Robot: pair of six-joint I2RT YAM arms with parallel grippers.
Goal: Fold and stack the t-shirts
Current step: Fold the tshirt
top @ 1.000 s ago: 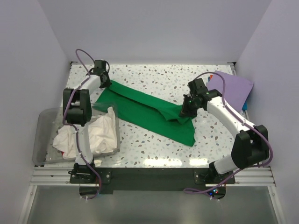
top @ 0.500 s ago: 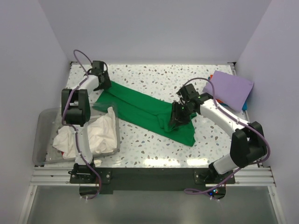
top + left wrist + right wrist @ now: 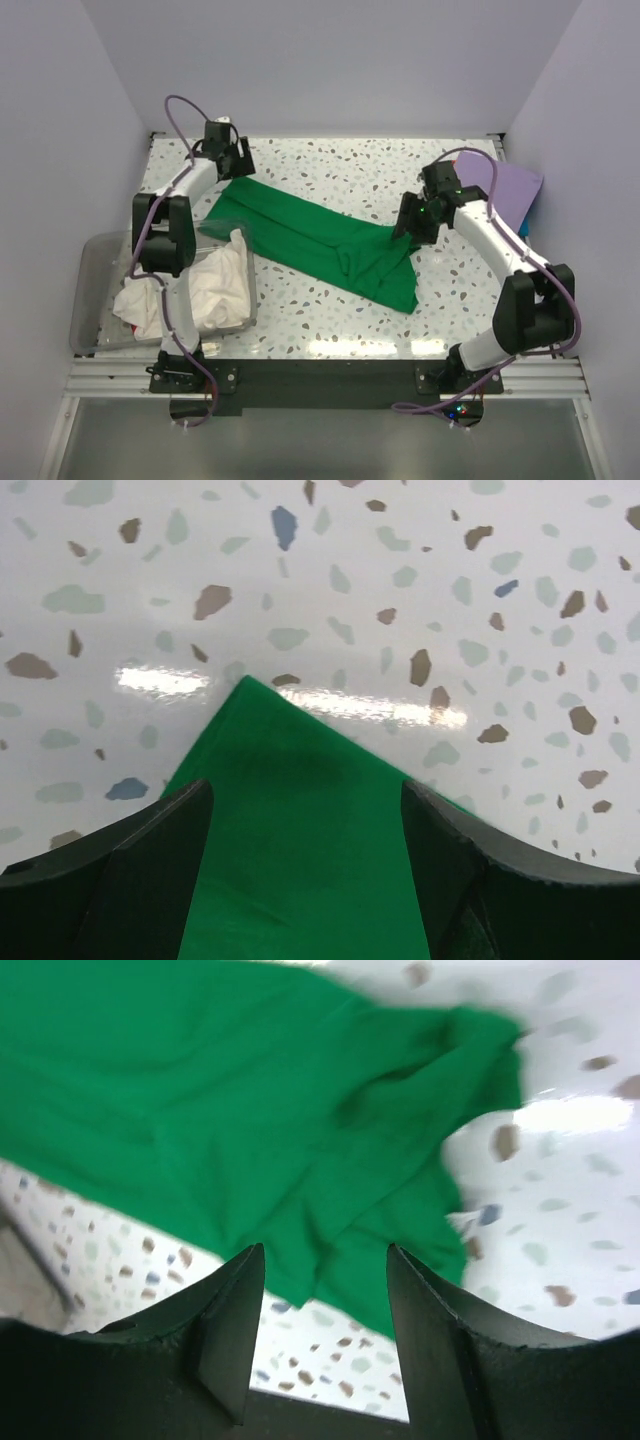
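Observation:
A bright green t-shirt (image 3: 312, 240) lies in a long folded band across the speckled table (image 3: 330, 165), running from back left to front right. My left gripper (image 3: 237, 162) hovers open over the shirt's back-left corner (image 3: 300, 810), nothing between its fingers. My right gripper (image 3: 408, 228) stands open above the shirt's crumpled right end (image 3: 300, 1140), lifted off the cloth and holding nothing. A lavender-purple t-shirt (image 3: 512, 190) lies folded at the back right. White t-shirts (image 3: 195, 290) are heaped in the bin at the left.
A clear plastic bin (image 3: 92, 275) sits at the front left, overhanging the table's left edge. Something blue peeks from under the purple shirt's right edge (image 3: 524, 226), and something orange-red from under its left edge. White walls close in the table on three sides.
Both grippers have opened and let go of the green shirt. The right arm dipped toward the middle, then drew back right and up. The left gripper shifted slightly right at the shirt's corner.

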